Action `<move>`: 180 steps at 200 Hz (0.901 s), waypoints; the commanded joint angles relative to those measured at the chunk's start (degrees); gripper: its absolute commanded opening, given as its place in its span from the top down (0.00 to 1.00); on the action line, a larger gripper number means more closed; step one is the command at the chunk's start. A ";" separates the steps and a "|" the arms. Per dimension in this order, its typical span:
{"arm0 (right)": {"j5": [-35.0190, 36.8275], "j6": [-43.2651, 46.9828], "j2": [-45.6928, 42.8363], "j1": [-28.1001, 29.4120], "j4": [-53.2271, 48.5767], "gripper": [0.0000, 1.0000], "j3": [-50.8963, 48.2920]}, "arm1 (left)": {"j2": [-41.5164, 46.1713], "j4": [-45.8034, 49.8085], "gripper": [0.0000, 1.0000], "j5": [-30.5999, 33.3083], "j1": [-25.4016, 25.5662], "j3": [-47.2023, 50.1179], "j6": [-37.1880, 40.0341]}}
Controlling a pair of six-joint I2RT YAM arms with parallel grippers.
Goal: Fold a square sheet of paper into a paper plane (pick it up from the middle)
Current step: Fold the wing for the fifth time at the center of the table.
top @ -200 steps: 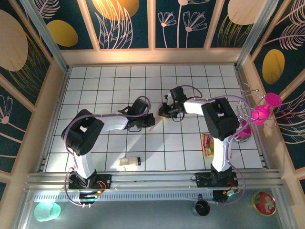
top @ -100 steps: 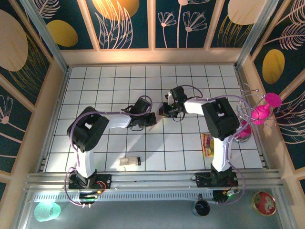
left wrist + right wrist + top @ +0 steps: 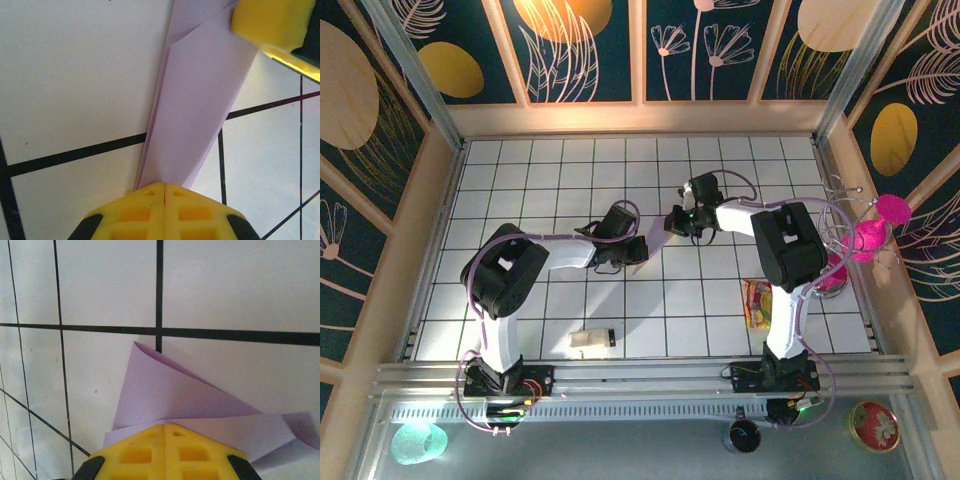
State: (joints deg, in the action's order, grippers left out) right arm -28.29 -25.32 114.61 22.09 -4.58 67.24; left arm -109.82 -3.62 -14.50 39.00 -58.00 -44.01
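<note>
white block (image 3: 591, 340) near edge, snack packet (image 3: 756, 303) right

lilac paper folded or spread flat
Folded: the lilac paper is a narrow strip with stacked layer edges along one side, and the right wrist view shows overlapping flaps.

Left arm (image 3: 560, 255): elbow folded, forearm stretched low toward the paper (image 3: 200, 100). Left gripper (image 3: 164, 186): fingers (image 3: 135, 210) pressed together, clamped on one end of the paper. Right arm (image 3: 785, 250): elbow raised, forearm reaching to the paper from the other side. Right gripper (image 3: 164, 426): fingers pressed together, sliding over the paper's far end. The two grippers are near each other, not touching, paper between.
</note>
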 commanded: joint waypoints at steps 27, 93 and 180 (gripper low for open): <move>1.66 2.34 2.44 -1.44 -0.48 0.96 2.25 | -1.82 6.93 1.00 1.44 -0.19 0.21 0.72; 1.82 2.13 -2.46 -2.76 1.00 0.96 0.47 | -2.33 7.11 1.00 1.32 -0.16 -0.34 0.93; 6.37 -1.42 -9.53 2.88 -2.36 0.97 -0.52 | -2.40 7.05 1.00 1.36 -0.22 -0.81 1.10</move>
State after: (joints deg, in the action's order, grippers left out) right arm -22.48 -24.67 103.88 21.15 -6.46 68.16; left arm -110.04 -2.28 -14.50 39.00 -58.85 -43.75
